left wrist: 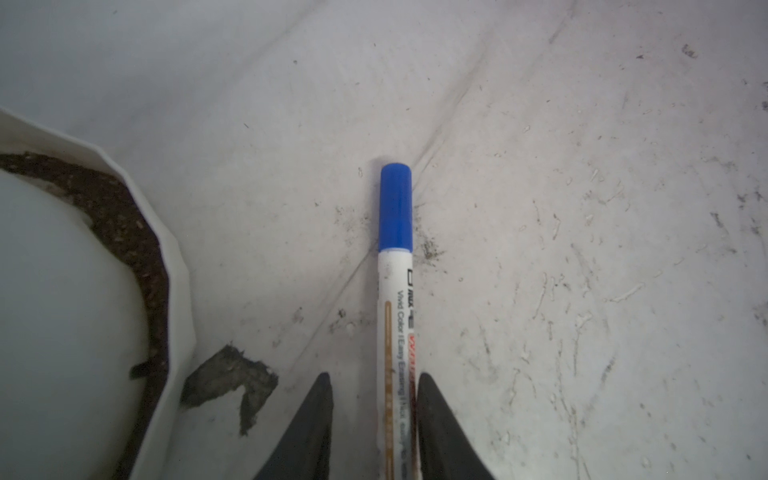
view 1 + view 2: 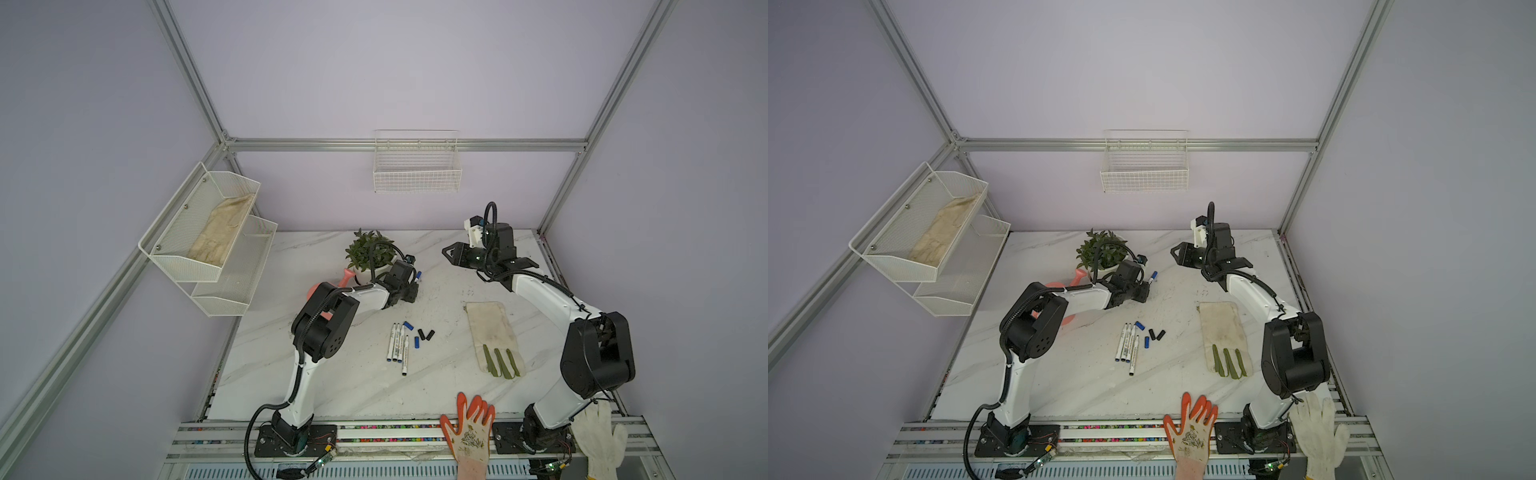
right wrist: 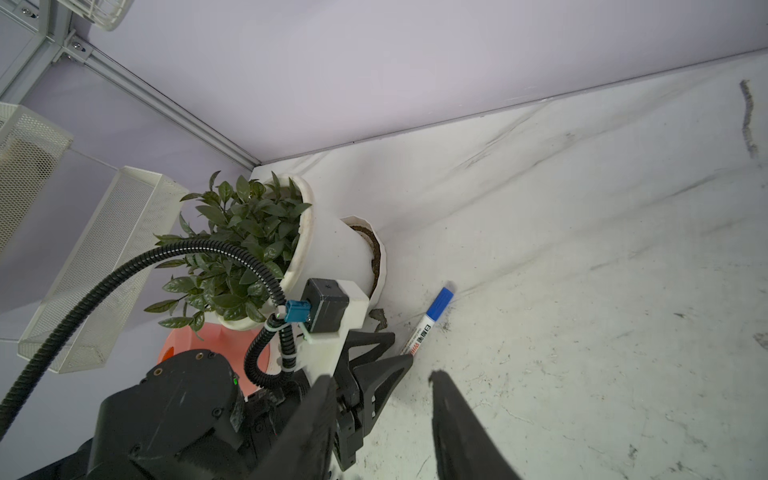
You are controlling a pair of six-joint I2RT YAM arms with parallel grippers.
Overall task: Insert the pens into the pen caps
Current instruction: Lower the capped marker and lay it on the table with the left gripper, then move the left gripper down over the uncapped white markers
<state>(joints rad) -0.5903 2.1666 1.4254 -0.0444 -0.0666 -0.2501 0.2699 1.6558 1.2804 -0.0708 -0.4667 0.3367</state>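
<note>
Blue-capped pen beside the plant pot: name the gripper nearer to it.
Left. The left gripper straddles the pen's barrel, jaws parted; the right gripper hovers apart, off to its right.

Both arms: glossy white link shells (image 2: 306, 386) between matte black joint housings (image 2: 328, 328), with ribbed black cable conduit (image 3: 166, 250) run outside and flat black base plates (image 2: 268, 442). Black wedge-shaped claw fingers (image 3: 461, 432). A small black wrist camera box (image 3: 324, 303) sits on a white bracket (image 3: 353, 318) with a blue connector (image 3: 297, 309).

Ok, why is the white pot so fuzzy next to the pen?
Left wrist view: the pot sits too near the lens, so it blurs; the pen has a sharp cap, but its print smears near the fingers. Right wrist view: pot and pen look crisp.
</note>
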